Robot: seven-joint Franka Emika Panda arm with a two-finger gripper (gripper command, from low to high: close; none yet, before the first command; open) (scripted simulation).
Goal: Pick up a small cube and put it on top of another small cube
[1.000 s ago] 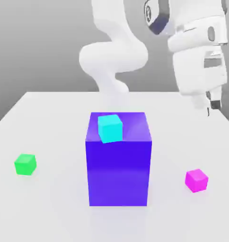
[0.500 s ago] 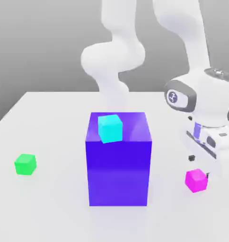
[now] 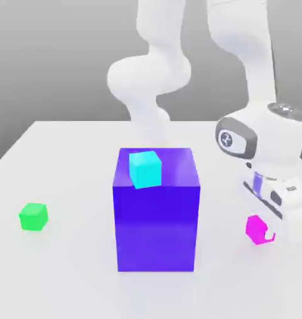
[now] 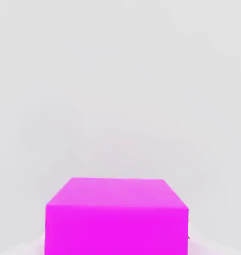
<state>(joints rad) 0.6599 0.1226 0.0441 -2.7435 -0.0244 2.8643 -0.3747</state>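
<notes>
- Gripper [image 3: 270,235] is down low by the table [image 3: 66,261], right at the pink cube [image 3: 256,228].
- Can't tell if jaws are open or closed, or holding anything.
- Green cube [image 3: 34,217] sits far from jaws, past the big blue block [image 3: 156,218].
- Light-blue cube [image 3: 145,169] sits on top of block.
</notes>
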